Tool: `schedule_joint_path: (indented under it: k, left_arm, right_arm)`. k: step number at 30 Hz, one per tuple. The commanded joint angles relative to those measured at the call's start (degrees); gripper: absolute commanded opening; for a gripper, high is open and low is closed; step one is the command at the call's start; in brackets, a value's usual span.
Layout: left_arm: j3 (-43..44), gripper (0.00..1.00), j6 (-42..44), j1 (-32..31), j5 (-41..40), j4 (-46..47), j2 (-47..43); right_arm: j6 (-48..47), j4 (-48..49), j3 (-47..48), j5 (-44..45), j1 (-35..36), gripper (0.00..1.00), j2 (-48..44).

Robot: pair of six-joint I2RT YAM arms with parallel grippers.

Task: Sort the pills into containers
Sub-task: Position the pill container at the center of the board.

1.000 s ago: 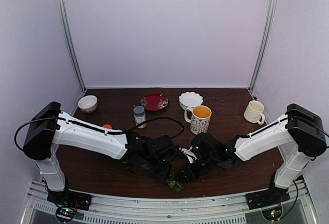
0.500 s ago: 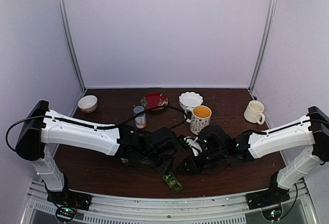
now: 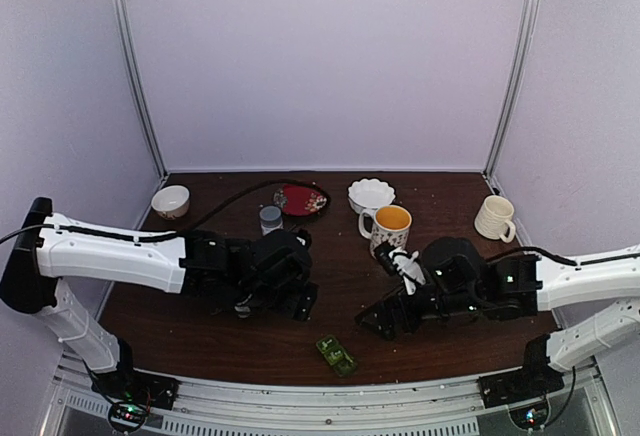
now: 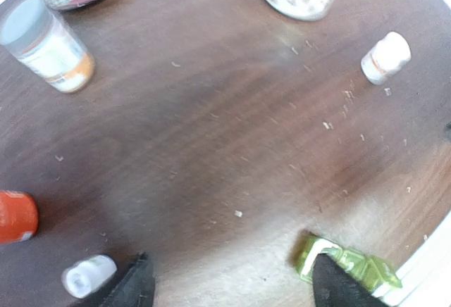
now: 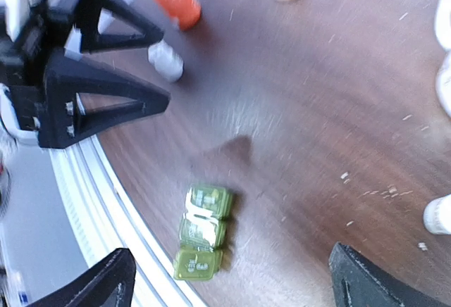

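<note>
Near counter [image 3: 180,341] edge, between the two arms: small green pill box [image 3: 337,355], lying flat, skewed to the edge. Three lids with pale marks visible from the right wrist, the one nearest the counter edge seemingly raised. Touched by neither arm.

Left end effector [image 4: 232,289]: spread wide, empty, over bare wood near the box, on its left. Right end effector [image 5: 236,282]: spread wide too, empty, near the box, off to its right and farther side.

Scattered over the wood toward the patterned mug [image 3: 388,231]: pale specks [image 4: 325,125], possibly the pills, though too small and blurred to tell from crumbs. Small white capped bottle [image 4: 384,57] standing among them; another white bottle [image 4: 88,277] standing beside one finger of the left end effector.

Handling, judged only:
- **Box:** probably light, stiff plastic, smooth underneath. Apt to skate on polished wood and, so close to the edge, to go over.
- **Hold on the box:** best pinched across the narrow width at one end, or pinned from above by one arm while the other lifts a lid by its front lip. Hinges presumably thin, so no hard prying.
- **Pills:** likely hard, nearly weightless, quick to roll or flick away. To be taken from straight above, fingertips low against the counter, closing slowly, one at a time.
</note>
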Motion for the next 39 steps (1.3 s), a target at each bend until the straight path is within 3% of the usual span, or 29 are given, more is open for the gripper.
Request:
schedule_joint_path:
  k: [1,5,8,15,22,26,29,33,39]
  left_arm:
    - [-3.1,0.96,1.3,0.3,-6.7,0.1,-5.9]
    - [-6.1,0.98,-1.3,1.3,-9.7,-2.7,-11.0]
    - [-7.8,0.97,-2.0,3.8,-9.2,-6.1,-13.9]
    - [-12.3,0.97,-2.2,8.6,-9.1,-11.3,-22.3]
    - [-17.0,0.98,-4.3,8.9,-8.8,-11.1,-28.6]
    - [-19.2,0.98,-5.2,8.9,-9.6,-11.6,-31.0]
    - [-19.0,0.98,-5.3,8.9,-10.3,-13.0,-32.3]
    - [-18.9,0.97,-5.5,8.9,-10.2,-14.0,-33.5]
    - [-20.8,0.98,-6.8,8.9,-9.5,-14.0,-35.3]
  right_arm:
    - [4.4,3.5,-4.3,7.4,-0.7,1.00,-5.4]
    - [2.9,-6.3,3.5,12.8,4.0,0.98,-1.7]
    - [3.8,-10.0,8.1,11.6,6.0,0.89,2.4]
    - [5.2,-15.3,14.8,10.8,10.6,0.79,13.8]
    - [7.7,-18.6,17.1,10.9,13.8,0.75,20.9]
    - [8.5,-19.3,17.9,12.3,14.1,0.67,23.5]
    - [8.1,-19.2,18.9,13.0,14.1,0.57,25.2]
    - [8.0,-19.5,20.6,13.7,14.1,0.33,27.0]
    - [8.2,-19.5,21.0,15.5,14.2,0.07,26.8]
